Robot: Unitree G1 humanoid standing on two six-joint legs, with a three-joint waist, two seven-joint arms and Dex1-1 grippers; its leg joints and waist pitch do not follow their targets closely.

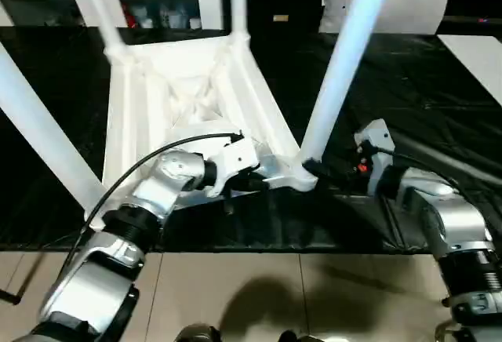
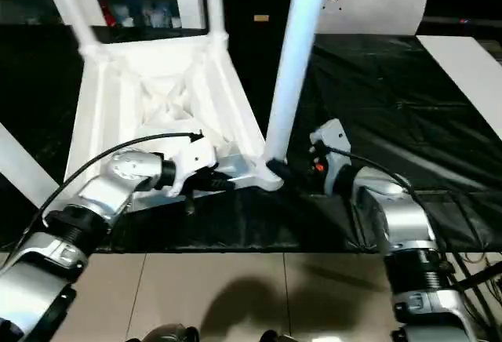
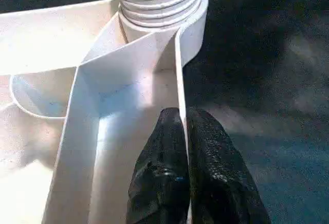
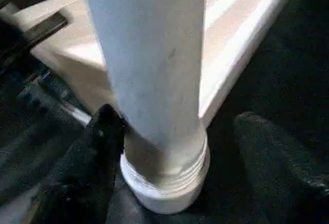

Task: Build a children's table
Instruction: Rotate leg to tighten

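Note:
The children's table lies upside down on black cloth, its ribbed white top (image 1: 188, 91) facing up. Legs stand in its corner sockets: two at the far corners (image 1: 238, 1), one at the near left (image 1: 35, 130), one at the near right (image 1: 341, 67). My left gripper (image 1: 255, 176) is shut on the top's thin front rim (image 3: 180, 70) just beside the near-right socket. My right gripper (image 1: 318, 171) is open around the base of the near-right leg (image 4: 154, 70). One finger (image 4: 97, 147) touches the threaded collar; the other (image 4: 277, 147) stands apart from it.
The black cloth (image 1: 408, 91) covers the work surface and ends at a tiled floor (image 1: 274, 295) close in front. A white pillow (image 1: 392, 1) lies at the back right, glass-door cabinets (image 1: 157, 9) at the back left, and a white panel (image 1: 478, 56) at the right edge.

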